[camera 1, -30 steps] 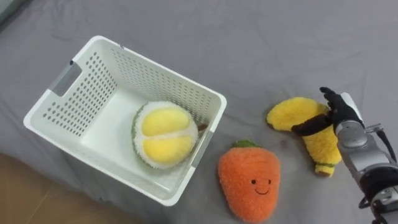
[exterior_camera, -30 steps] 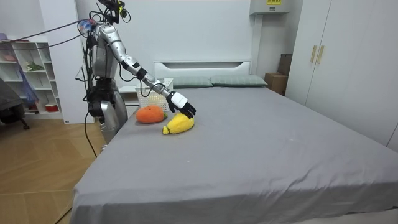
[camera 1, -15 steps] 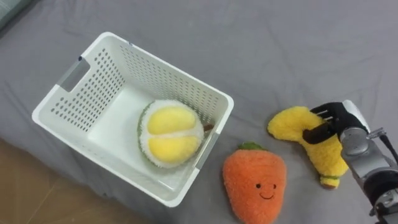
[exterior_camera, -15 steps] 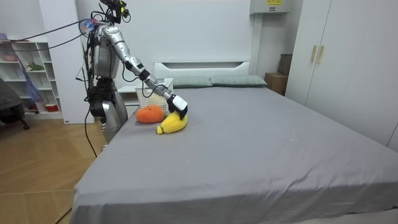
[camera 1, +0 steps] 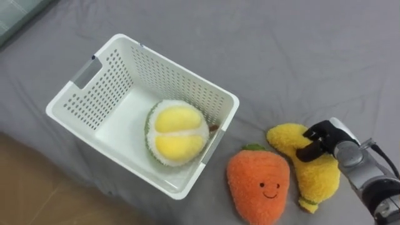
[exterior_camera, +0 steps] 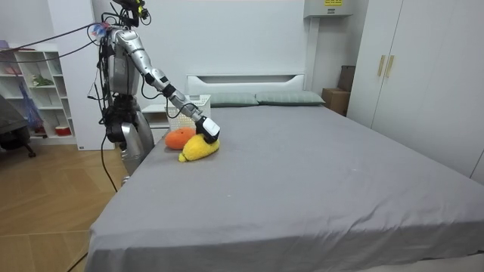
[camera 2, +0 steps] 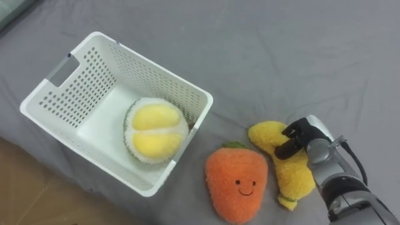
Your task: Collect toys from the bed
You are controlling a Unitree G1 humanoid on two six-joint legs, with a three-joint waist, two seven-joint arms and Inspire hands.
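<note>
Right hand (camera 1: 317,139), fingers clamped round the plush banana (camera 1: 319,180), is dragging it over the bed (camera 1: 281,50) toward the basket (camera 1: 178,87). It is now beside the plush carrot (camera 1: 257,187); 2 toys left.

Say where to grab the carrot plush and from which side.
Likely from above, across the narrower near end of the carrot plush: it lies flat, face up, between the basket and the banana plush in the right hand.
</note>
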